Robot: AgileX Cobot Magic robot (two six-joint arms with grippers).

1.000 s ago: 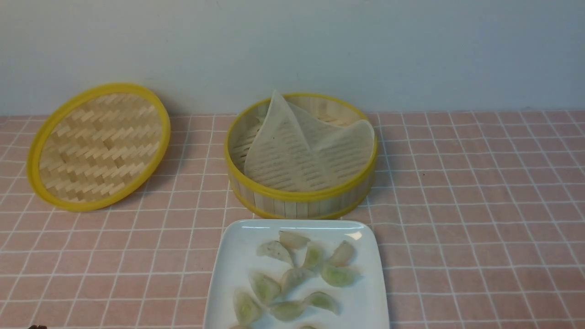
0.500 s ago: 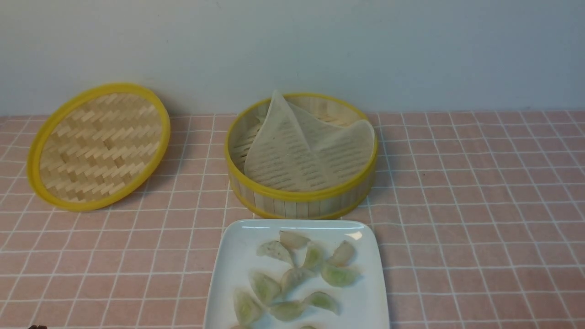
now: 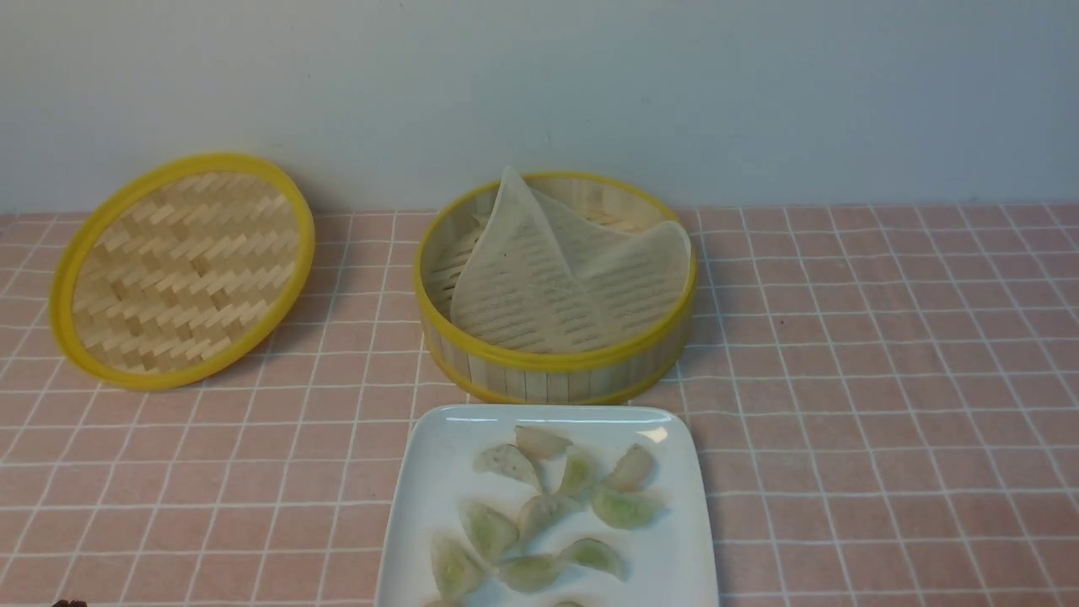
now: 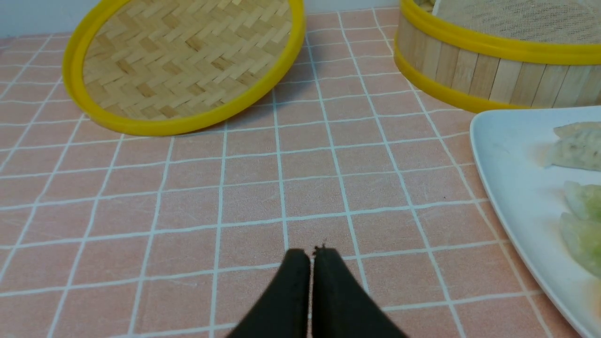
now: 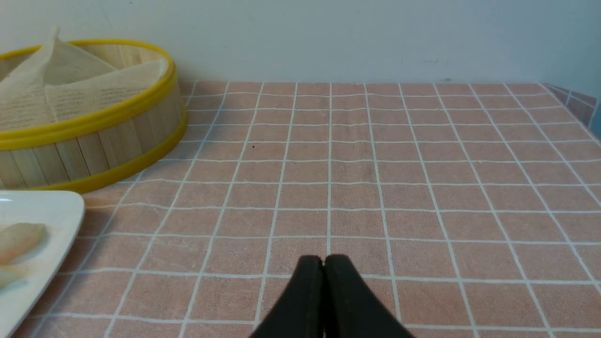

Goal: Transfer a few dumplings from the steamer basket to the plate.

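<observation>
On the white plate [image 3: 421,506], nearest us: the dumplings [image 3: 548,510].
Behind sits the steamer basket [image 3: 552,375]; left gripper [image 4: 311,254] and right gripper [image 5: 324,260] both pressed together, empty.

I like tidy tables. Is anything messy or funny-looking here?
Yes, one thing: the whitish liner sheet inside the steamer basket is crumpled, with a corner poking up above the rim instead of lying flat. The lid lies apart on the tablecloth. The dumplings sit neatly on the plate, nothing spilled.
</observation>
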